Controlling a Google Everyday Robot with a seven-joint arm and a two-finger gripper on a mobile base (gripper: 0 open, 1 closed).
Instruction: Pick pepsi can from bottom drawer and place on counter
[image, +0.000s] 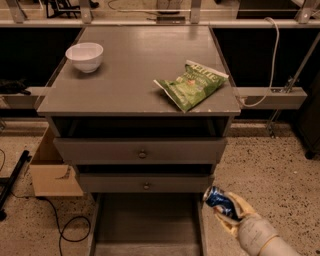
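At the near right, just outside the open bottom drawer (145, 226), I have my claw (228, 210) clenched on the pepsi can (219, 199), which is tilted above the floor (272, 170). On the tabletop (145, 52) sit a white bowl (84, 56), far left, and a green chip bag (191, 83), right.

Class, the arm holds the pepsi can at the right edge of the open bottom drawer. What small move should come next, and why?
Probably lift straight up: the gripper, shut on the pepsi can, hangs well below the counter, by the right edge of the bottom drawer. The counter edge must be cleared first.
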